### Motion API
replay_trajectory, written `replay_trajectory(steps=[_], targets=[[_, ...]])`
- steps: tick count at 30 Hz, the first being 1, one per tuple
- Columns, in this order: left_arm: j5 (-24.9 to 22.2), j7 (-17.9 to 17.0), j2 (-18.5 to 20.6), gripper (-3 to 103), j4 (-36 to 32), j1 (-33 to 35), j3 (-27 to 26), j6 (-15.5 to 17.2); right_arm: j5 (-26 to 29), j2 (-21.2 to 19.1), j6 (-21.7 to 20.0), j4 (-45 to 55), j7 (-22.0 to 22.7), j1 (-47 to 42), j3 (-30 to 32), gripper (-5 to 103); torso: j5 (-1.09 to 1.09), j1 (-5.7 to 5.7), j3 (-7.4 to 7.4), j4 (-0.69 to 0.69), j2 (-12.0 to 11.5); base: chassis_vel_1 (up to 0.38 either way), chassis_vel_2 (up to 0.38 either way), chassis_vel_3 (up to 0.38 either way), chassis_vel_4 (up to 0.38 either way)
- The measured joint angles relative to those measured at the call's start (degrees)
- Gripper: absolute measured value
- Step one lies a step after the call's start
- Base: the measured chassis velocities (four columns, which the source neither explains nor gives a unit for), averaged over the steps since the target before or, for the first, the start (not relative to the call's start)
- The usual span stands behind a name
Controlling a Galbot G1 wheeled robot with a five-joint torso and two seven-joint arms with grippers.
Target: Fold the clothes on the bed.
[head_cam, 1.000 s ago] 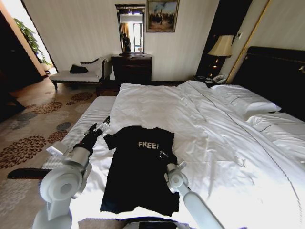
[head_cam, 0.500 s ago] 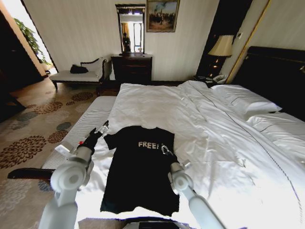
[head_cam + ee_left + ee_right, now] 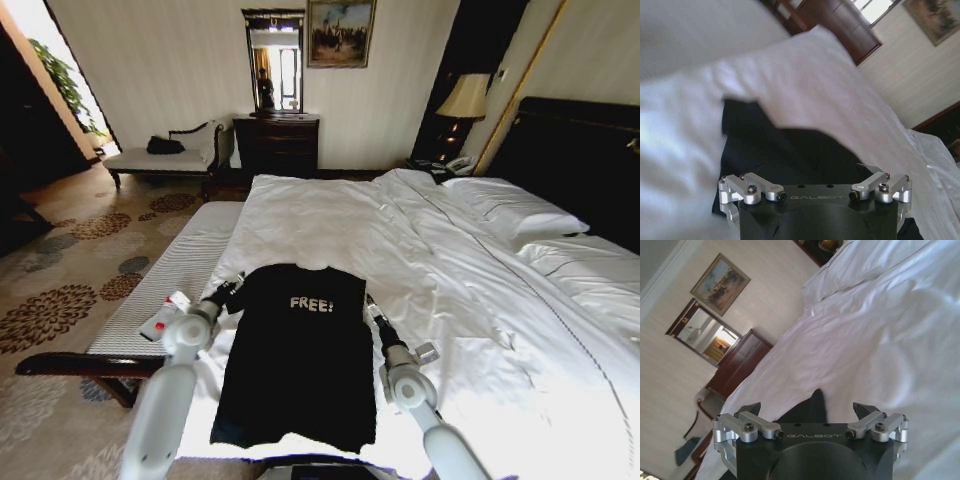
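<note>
Black T-shirt [image 3: 296, 355] with white "FREE!" letters lies flat on the white bed [image 3: 470, 300], in the lower centre of the head view. Left gripper [image 3: 234, 286] is at the shirt's left sleeve, its fingers spread wide over the dark cloth. Right gripper [image 3: 371, 304] is at the right sleeve edge, also spread wide, holding nothing.

Left gripper [image 3: 232, 288] jaws spread, right gripper [image 3: 371, 303] jaws spread, both arms outstretched
</note>
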Motion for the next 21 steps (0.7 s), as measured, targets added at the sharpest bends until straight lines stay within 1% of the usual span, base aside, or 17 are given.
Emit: replay_trajectory(steps=[2,3,9,11,14,18,21], targets=[[-2.09,0.6,-1.02,100,2.71,-0.45,-0.71,-0.59,-0.65,0.15,-0.09,0.05,0.64,-0.67,1.2,100,0.01,0.0,0.0,-0.02,0.0,0.0,0.0,0.0,0.0],[-2.33,0.77,-1.19,100,2.79,-0.16,-1.18,-0.72,-0.93,0.32,-0.14,0.18,0.79,-0.98,1.66,100,0.01,-0.01,-0.01,-0.02,0.0,0.0,0.0,0.0,0.0],[-2.58,0.82,-0.85,100,0.43,2.43,-3.64,-0.75,-1.84,1.31,-0.28,0.82,1.04,-2.51,3.22,100,0.01,-0.01,-0.01,0.02,0.01,0.0,0.0,0.0,0.0],[-2.52,0.91,-0.55,100,0.15,3.04,-4.46,-0.75,-2.17,1.58,-0.32,0.94,1.06,-3.14,3.74,100,0.02,-0.01,-0.01,0.02,0.01,0.0,0.0,0.0,0.0],[-2.24,1.27,-0.27,100,1.54,2.93,-4.95,-1.07,-2.79,1.96,-0.34,0.95,1.13,-4.11,4.4,100,0.02,-0.02,-0.01,0.01,0.01,0.0,0.0,0.0,0.0],[-0.99,1.71,-0.52,100,5.1,0.6,-4.46,-1.72,-3.99,2.51,-0.42,1.13,1.32,-5.19,4.87,100,0.01,-0.02,-0.01,-0.01,0.02,0.0,0.0,0.0,0.0],[0.06,1.63,-0.76,100,6.42,-0.42,-4.21,-2.12,-4.4,2.82,-0.55,1.36,1.65,-5.51,5.07,100,0.01,-0.02,-0.01,-0.02,0.02,0.0,0.0,0.0,0.0]])
